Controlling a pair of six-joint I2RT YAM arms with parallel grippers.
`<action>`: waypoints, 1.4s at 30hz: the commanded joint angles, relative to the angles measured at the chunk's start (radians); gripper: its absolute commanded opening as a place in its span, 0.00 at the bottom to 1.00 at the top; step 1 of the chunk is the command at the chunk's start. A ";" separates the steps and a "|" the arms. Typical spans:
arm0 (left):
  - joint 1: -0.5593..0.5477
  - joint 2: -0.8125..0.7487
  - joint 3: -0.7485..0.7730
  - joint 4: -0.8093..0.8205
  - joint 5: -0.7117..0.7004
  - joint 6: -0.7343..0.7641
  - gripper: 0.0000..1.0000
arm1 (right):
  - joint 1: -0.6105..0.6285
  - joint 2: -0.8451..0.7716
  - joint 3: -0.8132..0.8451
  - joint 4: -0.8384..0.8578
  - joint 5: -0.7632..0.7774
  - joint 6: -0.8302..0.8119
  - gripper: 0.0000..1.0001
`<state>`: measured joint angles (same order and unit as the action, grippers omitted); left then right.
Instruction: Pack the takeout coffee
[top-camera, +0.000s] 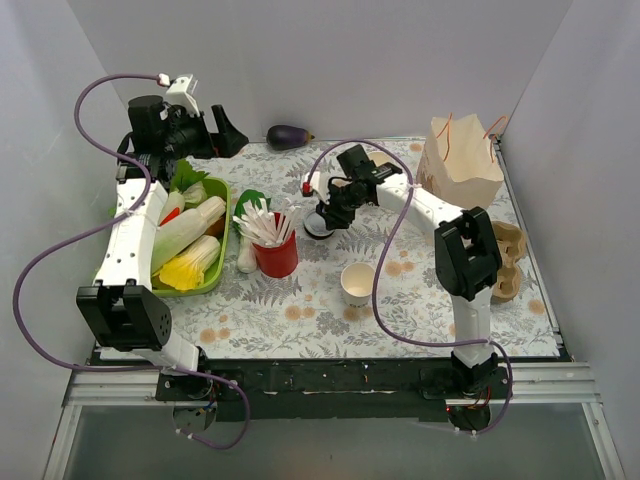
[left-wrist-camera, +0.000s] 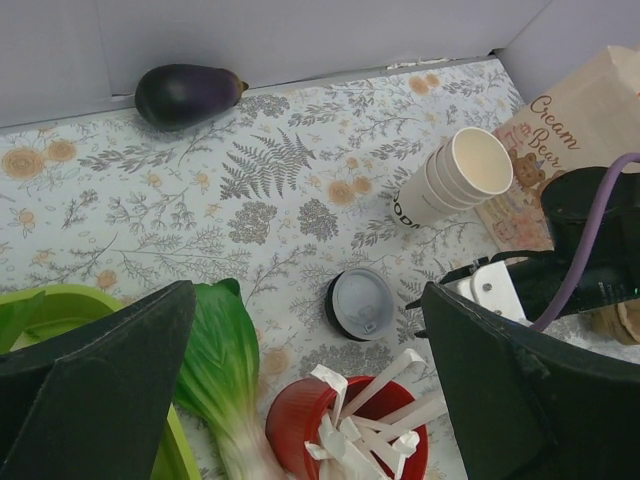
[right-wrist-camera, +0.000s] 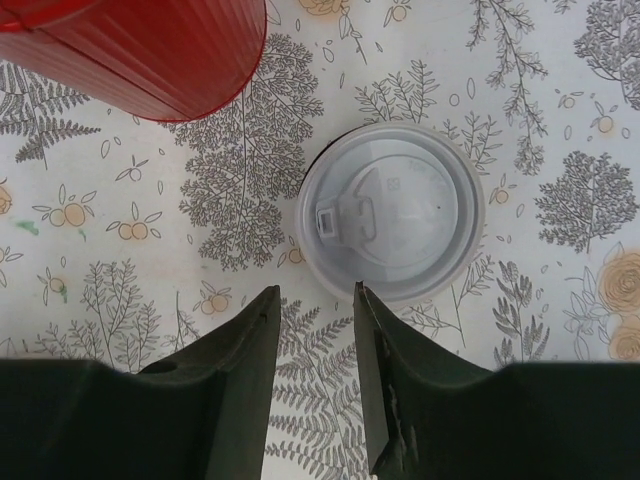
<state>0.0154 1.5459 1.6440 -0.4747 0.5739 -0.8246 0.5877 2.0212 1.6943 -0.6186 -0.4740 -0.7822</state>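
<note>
No cup with a lid on it shows in any view. A single lidless cream paper cup (top-camera: 358, 283) stands upright near the table's middle. A round white plastic lid (right-wrist-camera: 390, 210) lies flat on the table beside the red cup; in the left wrist view (left-wrist-camera: 362, 303) a dark rim shows under it. My right gripper (right-wrist-camera: 315, 300) is open by a narrow gap and empty, just short of the lid's near edge; it hangs over the lid in the top view (top-camera: 322, 215). My left gripper (left-wrist-camera: 308, 300) is wide open and empty, raised at the back left (top-camera: 225, 135).
A stack of lidless cups (left-wrist-camera: 450, 180) stands upright by the paper bag (top-camera: 460, 160). A red cup of stirrers (top-camera: 272, 245), a green tray of vegetables (top-camera: 222, 265), bok choy (left-wrist-camera: 225, 370), an eggplant (top-camera: 288, 136) and a cardboard cup carrier (top-camera: 505, 260) are around.
</note>
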 joint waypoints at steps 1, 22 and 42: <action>-0.072 -0.089 -0.032 -0.035 -0.068 0.073 0.98 | 0.034 0.031 0.067 0.013 0.012 -0.008 0.41; -0.158 -0.132 -0.075 -0.056 -0.157 0.122 0.98 | 0.044 0.111 0.058 0.031 0.015 -0.069 0.36; -0.158 -0.113 -0.078 -0.048 -0.161 0.122 0.98 | 0.044 0.140 0.054 0.036 0.040 -0.100 0.32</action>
<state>-0.1398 1.4513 1.5635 -0.5240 0.4252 -0.7132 0.6346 2.1502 1.7245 -0.5949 -0.4377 -0.8646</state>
